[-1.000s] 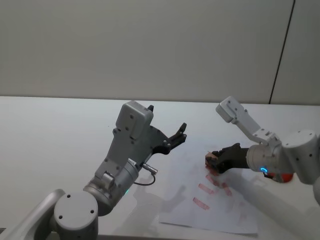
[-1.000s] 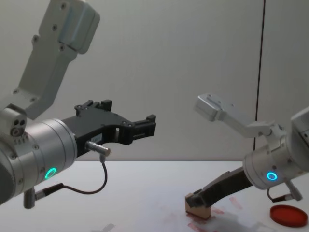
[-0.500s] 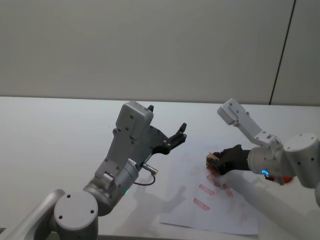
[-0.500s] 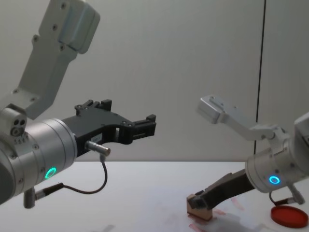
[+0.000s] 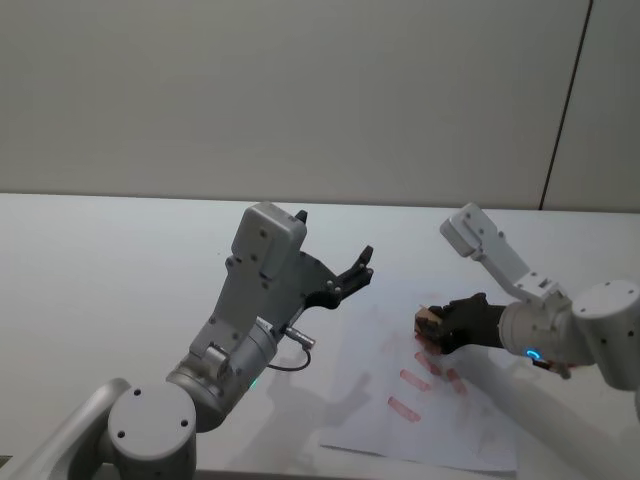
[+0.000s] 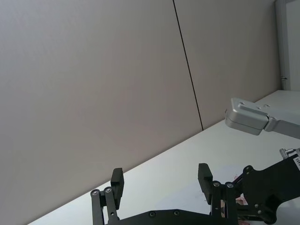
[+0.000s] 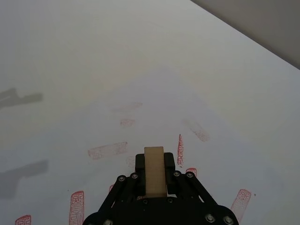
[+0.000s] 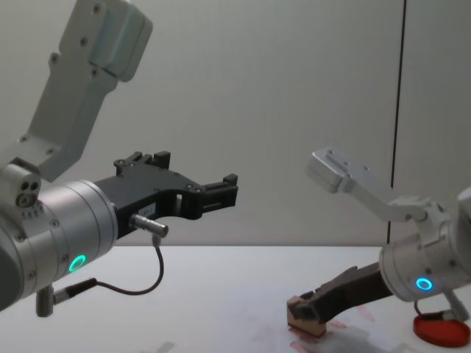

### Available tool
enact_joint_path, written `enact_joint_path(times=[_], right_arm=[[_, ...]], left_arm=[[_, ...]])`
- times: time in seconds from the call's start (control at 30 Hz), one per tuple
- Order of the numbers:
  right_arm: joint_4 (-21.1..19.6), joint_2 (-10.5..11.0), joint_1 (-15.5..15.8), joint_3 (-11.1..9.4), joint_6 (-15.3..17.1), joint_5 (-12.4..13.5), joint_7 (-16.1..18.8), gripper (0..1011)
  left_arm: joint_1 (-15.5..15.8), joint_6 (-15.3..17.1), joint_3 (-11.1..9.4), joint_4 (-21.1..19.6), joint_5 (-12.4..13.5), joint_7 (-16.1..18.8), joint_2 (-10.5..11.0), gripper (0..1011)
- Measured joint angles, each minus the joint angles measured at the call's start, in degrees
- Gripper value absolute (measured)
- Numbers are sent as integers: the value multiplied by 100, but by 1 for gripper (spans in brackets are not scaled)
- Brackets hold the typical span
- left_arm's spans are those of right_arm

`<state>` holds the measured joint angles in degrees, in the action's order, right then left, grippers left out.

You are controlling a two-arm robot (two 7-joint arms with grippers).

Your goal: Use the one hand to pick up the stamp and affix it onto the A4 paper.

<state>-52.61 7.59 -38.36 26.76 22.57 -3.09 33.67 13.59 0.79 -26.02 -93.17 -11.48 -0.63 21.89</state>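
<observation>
My right gripper (image 5: 432,331) clamps the stamp (image 8: 303,317) tilted low over the A4 paper (image 5: 440,432), so I risk a one-edged smear; the left gripper (image 5: 362,265) idles raised, fingers apart.

Head camera looks down from above, chest camera level from the front; both share the stamp (image 5: 426,324)

Lighting: bright, even, diffuse. My left arm (image 5: 250,300) threw a soft grey shadow across the white bench (image 5: 100,250) and the A4 paper (image 5: 450,430).
</observation>
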Motion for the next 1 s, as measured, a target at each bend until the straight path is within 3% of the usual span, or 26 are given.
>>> enact_joint_path(times=[1.0], right_arm=[[-213, 102, 175, -57, -233, 308, -260, 224]], left_arm=[[0, 0, 0, 0, 0, 0, 0, 1002]])
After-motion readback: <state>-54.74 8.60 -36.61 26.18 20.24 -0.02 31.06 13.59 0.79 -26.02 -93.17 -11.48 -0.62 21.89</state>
